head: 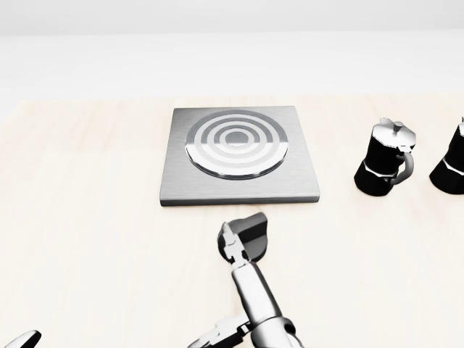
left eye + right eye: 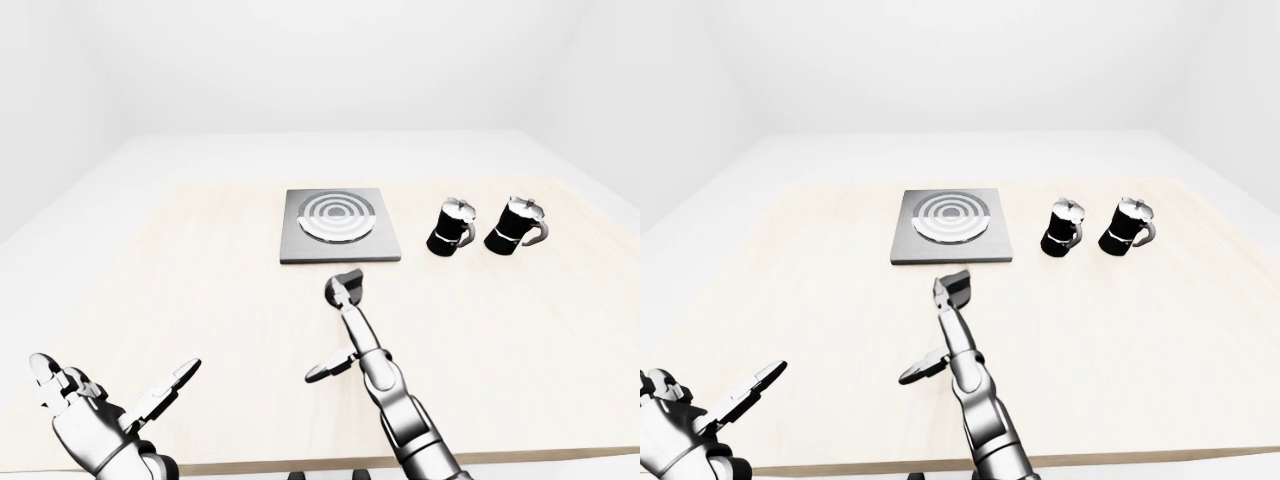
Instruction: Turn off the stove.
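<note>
The stove [image 1: 238,152] is a flat grey square plate with silver concentric rings, lying on the light wooden table [image 2: 150,280] at upper centre. Its round black knob shows just below the plate's lower edge. My right hand [image 1: 243,243] reaches up from the bottom of the views. Its pale fingertips [image 1: 250,233] are at the stove's knob. The fingers are stretched out, the thumb sticks out to the left, and it holds nothing. My left hand [image 2: 115,385] is low at the bottom left, fingers spread and empty.
Two black and silver moka pots [image 2: 452,227] [image 2: 517,226] stand upright side by side to the right of the stove. The table's near edge [image 2: 250,466] runs along the bottom of the left-eye view. White floor and walls surround the table.
</note>
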